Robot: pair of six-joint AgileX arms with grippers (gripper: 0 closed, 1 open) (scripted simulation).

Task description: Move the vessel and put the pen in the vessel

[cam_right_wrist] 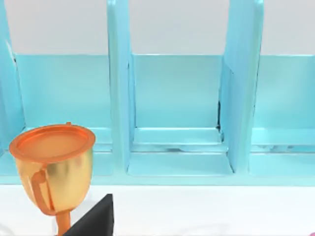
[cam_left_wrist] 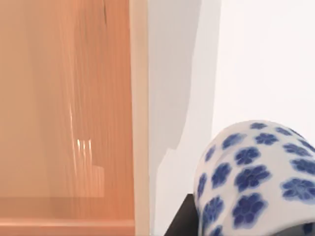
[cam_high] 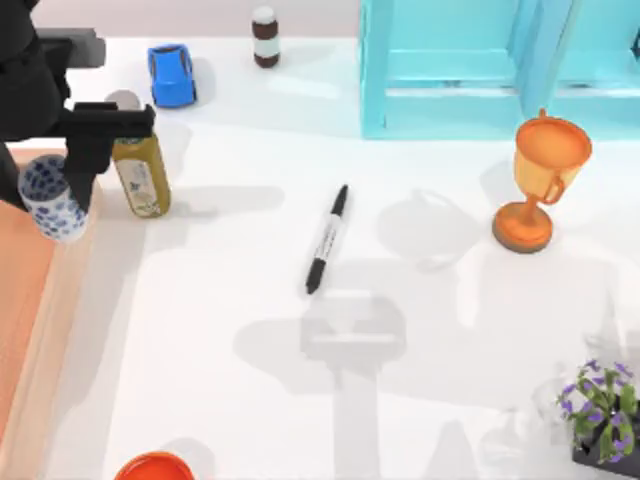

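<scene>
The vessel [cam_high: 50, 197], a small white cup with blue flowers, hangs tilted at the table's left edge, over the rim of a wooden tray. My left gripper [cam_high: 72, 178] is shut on it. In the left wrist view the vessel [cam_left_wrist: 256, 177] sits close up, with a black finger [cam_left_wrist: 182, 222] against its side. The pen [cam_high: 327, 240], black with a pale labelled barrel, lies flat at the table's middle, far to the right of the vessel. A black edge of my right gripper [cam_right_wrist: 93, 219] shows near the orange trophy [cam_right_wrist: 54, 162].
An olive-green bottle [cam_high: 140, 175] stands just right of the vessel. A blue toy car [cam_high: 171, 74] and a brown jar [cam_high: 265, 37] sit at the back. Also here are a cyan shelf [cam_high: 470, 70], the trophy [cam_high: 540, 180], a wooden tray [cam_high: 25, 300], an orange bowl [cam_high: 155, 468] and a flowering plant [cam_high: 600, 405].
</scene>
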